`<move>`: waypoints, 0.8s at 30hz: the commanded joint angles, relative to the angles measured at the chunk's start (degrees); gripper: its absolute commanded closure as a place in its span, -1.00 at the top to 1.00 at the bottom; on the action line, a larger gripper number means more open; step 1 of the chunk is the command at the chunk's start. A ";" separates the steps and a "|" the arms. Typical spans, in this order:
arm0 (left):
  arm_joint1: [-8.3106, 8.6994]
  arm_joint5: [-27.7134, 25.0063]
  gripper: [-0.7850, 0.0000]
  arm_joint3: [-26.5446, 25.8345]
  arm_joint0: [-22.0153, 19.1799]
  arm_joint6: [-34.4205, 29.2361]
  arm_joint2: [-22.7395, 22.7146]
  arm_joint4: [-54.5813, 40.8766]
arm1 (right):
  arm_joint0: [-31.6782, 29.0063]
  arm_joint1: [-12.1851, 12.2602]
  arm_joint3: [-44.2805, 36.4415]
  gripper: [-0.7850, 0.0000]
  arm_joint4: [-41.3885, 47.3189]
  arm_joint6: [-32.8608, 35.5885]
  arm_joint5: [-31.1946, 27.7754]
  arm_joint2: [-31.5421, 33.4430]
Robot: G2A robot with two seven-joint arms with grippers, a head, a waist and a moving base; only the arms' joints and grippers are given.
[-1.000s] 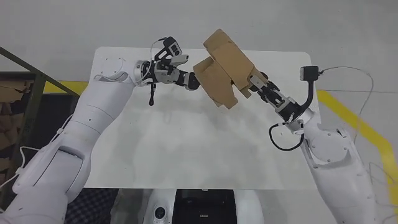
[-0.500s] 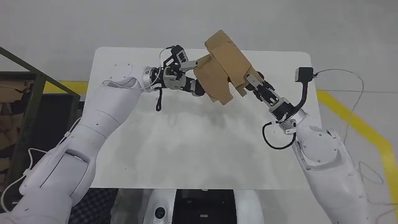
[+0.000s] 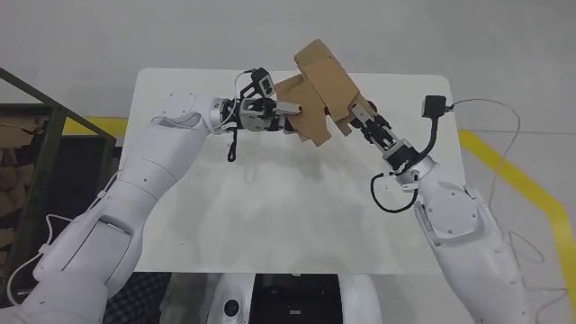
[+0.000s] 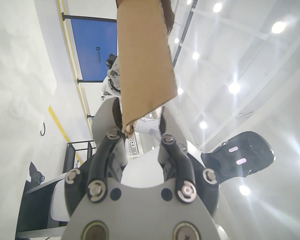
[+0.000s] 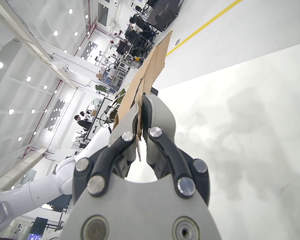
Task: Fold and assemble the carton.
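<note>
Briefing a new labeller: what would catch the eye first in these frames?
The brown carton stands out first, half folded and held up between both arms over the far side of the white table. The right gripper is shut on one cardboard edge. The left gripper is open, with a flap's end between its fingers.

The carton (image 4: 145,51) runs off the left wrist view's top edge; edge-on at the right wrist, its folds unreadable.
</note>
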 commanded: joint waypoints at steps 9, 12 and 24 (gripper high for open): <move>-0.63 0.47 -1.00 0.96 -0.32 -0.45 -0.91 0.28 | -0.42 -0.14 -0.78 1.00 -0.48 0.19 -0.81 0.42; -0.66 0.52 -1.00 1.60 -0.51 -0.98 -1.59 0.30 | -0.48 -0.10 -0.78 1.00 -0.63 0.05 -1.46 1.35; 0.25 -2.10 -1.00 2.27 -3.05 -8.02 -1.33 7.23 | -0.45 0.71 1.11 1.00 2.62 8.19 -6.99 6.62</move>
